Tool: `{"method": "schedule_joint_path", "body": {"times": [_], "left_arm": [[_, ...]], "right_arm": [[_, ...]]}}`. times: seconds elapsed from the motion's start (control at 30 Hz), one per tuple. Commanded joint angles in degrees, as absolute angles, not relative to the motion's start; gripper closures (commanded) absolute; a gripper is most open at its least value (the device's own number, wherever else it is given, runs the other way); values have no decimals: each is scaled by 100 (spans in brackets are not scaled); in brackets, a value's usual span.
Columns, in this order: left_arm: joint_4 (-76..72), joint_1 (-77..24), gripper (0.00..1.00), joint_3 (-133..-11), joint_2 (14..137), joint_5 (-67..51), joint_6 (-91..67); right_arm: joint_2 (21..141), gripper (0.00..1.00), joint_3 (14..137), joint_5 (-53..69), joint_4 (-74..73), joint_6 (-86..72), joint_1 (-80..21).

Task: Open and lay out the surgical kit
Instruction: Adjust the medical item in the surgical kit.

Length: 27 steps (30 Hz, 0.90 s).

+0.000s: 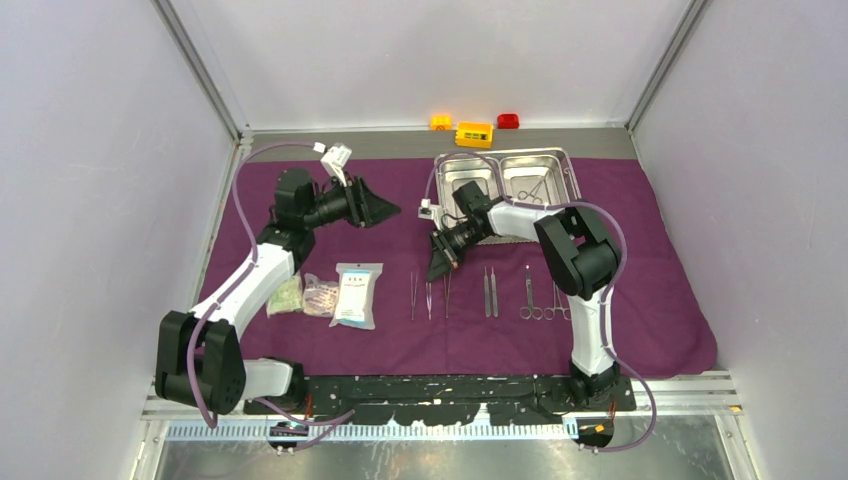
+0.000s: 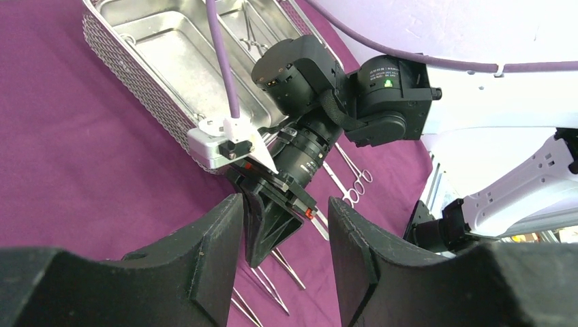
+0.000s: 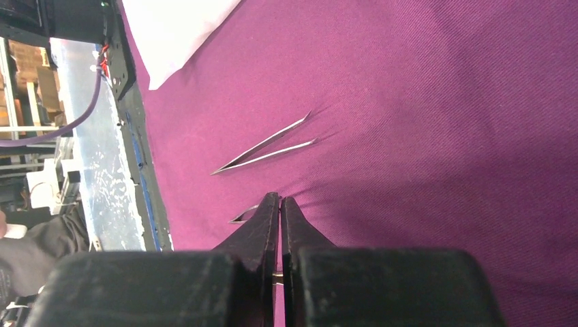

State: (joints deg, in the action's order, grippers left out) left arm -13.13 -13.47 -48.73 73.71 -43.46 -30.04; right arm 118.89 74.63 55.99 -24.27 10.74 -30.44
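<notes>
Right claw (image 3: 280, 199) has its fingers pressed together on the purple cloth (image 3: 443, 102), close to thin tweezers (image 3: 232, 163). Left claw (image 2: 285, 201) hangs spread apart, holding nothing. Steel tray (image 1: 500, 153) sits at the cloth's far edge.

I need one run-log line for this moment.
left gripper open, hovering | right gripper shut, tips on cloth | tweezers lying beside it | one instrument in tray
</notes>
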Motion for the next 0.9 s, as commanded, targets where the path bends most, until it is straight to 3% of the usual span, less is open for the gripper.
{"method": "schedule_joint_path", "body": {"times": [0.0, 0.3, 0.87], "left_arm": [[-1605, -1318, 49, -4839, 7295, -4469, -3066], [-1685, -1318, 49, -4808, 7317, -4506, -3118], [-1800, -1318, 49, -4746, 7303, -4528, -3175]], "right_arm": [[11826, 91, 7476, 5528, -2227, 1119, -3073], [11819, 84, 7495, 5374, -2232, 1184, -3021], [11778, 83, 7531, 5048, -2469, 1465, -2964]]}}
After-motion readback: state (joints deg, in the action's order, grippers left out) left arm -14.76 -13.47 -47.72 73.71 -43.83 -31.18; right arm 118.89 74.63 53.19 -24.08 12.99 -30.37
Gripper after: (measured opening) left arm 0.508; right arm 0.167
